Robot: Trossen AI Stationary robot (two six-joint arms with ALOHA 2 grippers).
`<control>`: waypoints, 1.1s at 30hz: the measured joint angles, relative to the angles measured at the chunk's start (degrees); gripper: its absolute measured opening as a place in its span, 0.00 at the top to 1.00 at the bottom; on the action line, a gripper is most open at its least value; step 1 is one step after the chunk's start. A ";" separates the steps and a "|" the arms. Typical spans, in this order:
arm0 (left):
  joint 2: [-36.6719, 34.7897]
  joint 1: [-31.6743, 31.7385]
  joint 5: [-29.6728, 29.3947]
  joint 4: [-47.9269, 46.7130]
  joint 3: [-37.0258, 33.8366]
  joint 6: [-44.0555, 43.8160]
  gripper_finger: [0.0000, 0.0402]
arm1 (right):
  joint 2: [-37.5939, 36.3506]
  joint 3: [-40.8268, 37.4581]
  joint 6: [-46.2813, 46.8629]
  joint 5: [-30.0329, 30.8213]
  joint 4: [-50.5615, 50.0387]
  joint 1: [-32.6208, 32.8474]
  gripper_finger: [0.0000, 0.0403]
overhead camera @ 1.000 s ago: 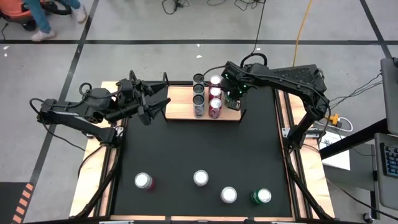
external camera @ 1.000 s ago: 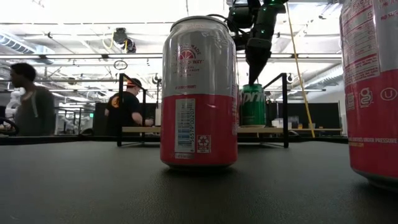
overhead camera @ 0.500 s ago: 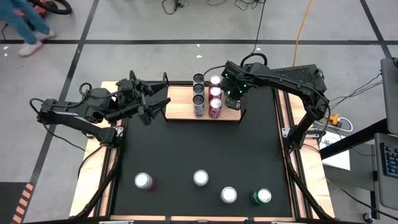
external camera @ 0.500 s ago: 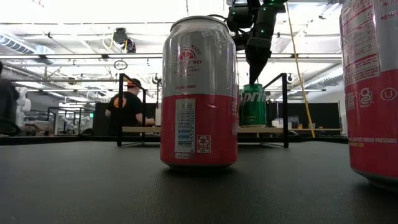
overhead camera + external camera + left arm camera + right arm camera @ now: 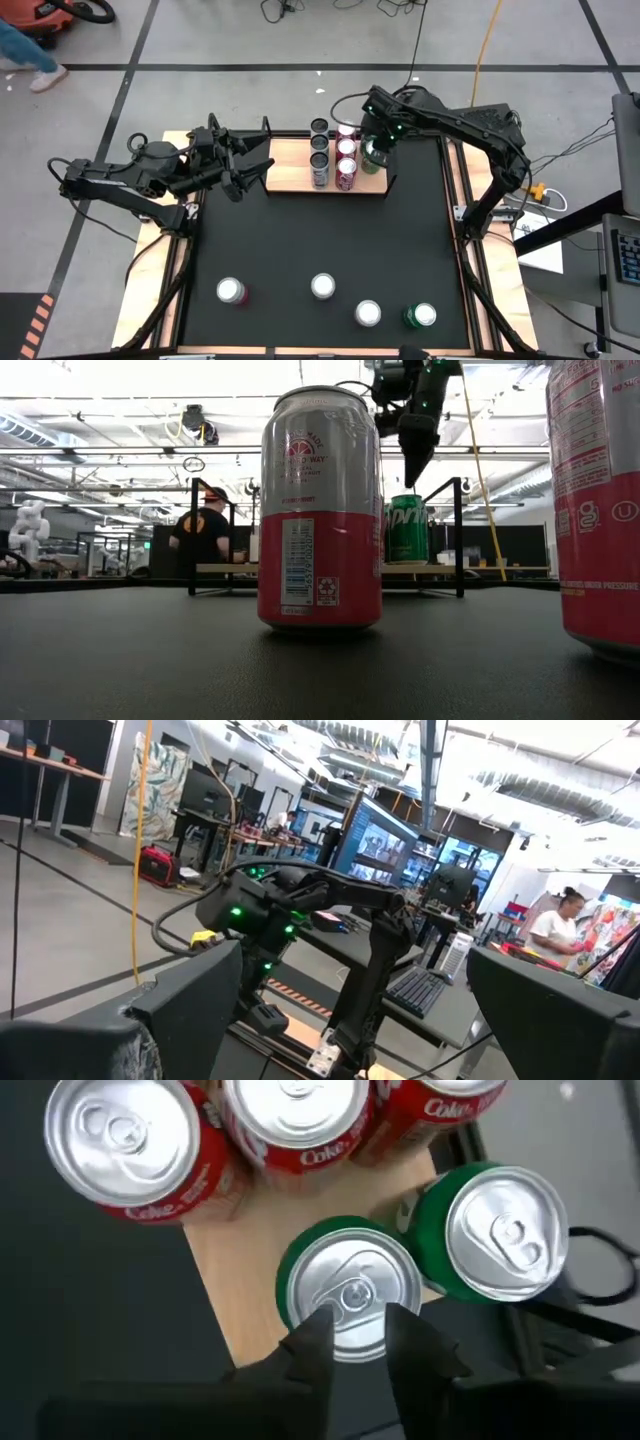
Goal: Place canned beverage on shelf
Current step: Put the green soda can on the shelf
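The shelf (image 5: 290,170) is a light wooden board at the far side of the black mat, with a row of cans along its right half. A green canned beverage (image 5: 407,528) stands upright on the shelf (image 5: 230,568). My right gripper (image 5: 414,472) hangs just above this can (image 5: 348,1285) and clear of it. It points down, and its fingers (image 5: 310,1348) stand slightly apart, so the gripper is open. My left gripper (image 5: 247,166) waits open at the shelf's left end, holding nothing.
Red cola cans (image 5: 125,1140) and a second green can (image 5: 497,1240) crowd the board next to the placed can. Several more cans stand near the mat's front edge (image 5: 322,286), one right before the low camera (image 5: 320,510). People move in the room behind.
My right gripper has let go of the green can's top and risen clear of it, shifting slightly toward the table's far edge. The can stays upright on the shelf.
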 joint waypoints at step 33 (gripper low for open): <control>-0.02 0.00 0.21 -0.21 0.00 0.50 0.04 | 0.74 -0.64 1.09 -4.96 1.49 -3.09 1.00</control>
